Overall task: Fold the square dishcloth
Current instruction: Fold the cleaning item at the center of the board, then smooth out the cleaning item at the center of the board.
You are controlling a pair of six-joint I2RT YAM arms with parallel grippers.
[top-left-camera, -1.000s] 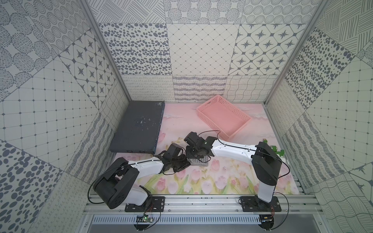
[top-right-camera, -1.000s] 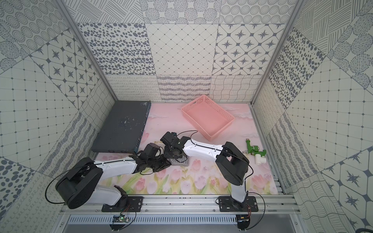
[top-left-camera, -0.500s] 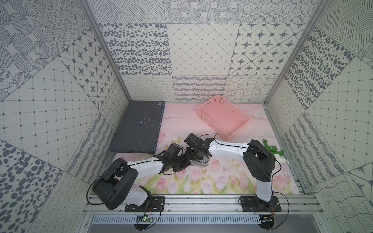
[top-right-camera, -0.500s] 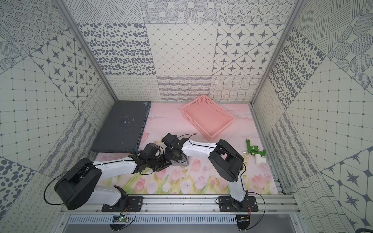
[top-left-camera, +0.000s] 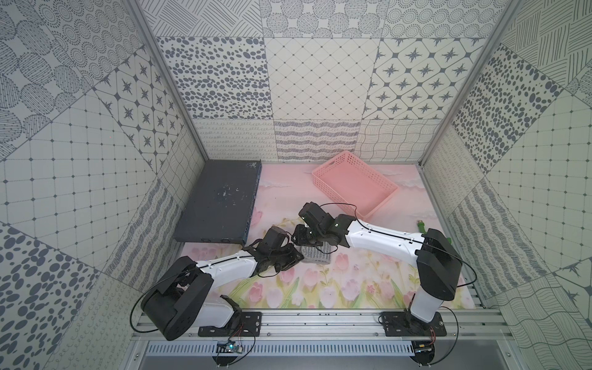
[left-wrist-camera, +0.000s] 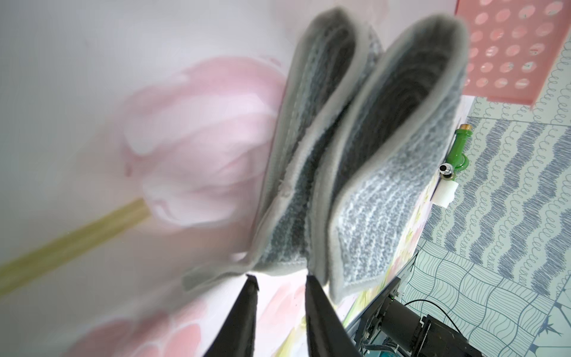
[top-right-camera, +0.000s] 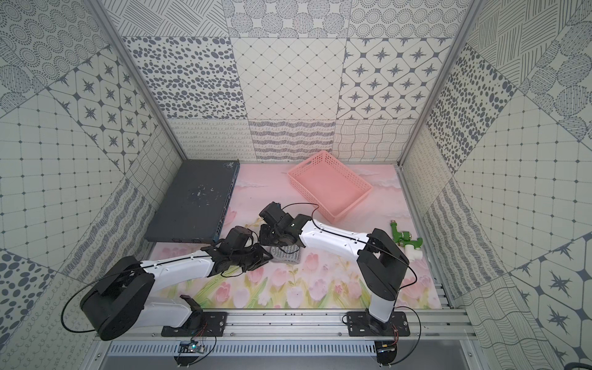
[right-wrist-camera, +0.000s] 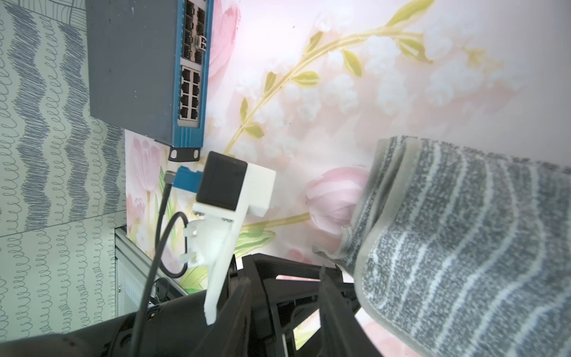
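Note:
The square dishcloth (top-left-camera: 316, 256) (top-right-camera: 287, 255), grey with thin whitish stripes, lies folded in layers on the flowered table mat at mid-table. In the left wrist view its stacked folds (left-wrist-camera: 364, 173) rise just beyond my left gripper (left-wrist-camera: 281, 278), whose jaws stand open with only the mat between them. In a top view the left gripper (top-left-camera: 298, 256) sits at the cloth's left edge. My right gripper (right-wrist-camera: 284, 278) (top-left-camera: 302, 240) hovers over the cloth's far left corner, open and holding nothing, with the cloth (right-wrist-camera: 463, 235) beside its fingers.
A pink basket (top-left-camera: 354, 185) (top-right-camera: 330, 185) stands at the back right. A dark grey network switch (top-left-camera: 221, 205) (right-wrist-camera: 136, 68) lies along the left wall. A green and white pipe fitting (top-right-camera: 405, 240) (left-wrist-camera: 457, 151) rests near the right wall.
Both grippers have opened a little and no longer pinch the cloth, which stays folded on the mat. The right arm's elbow has swung slightly to the right.

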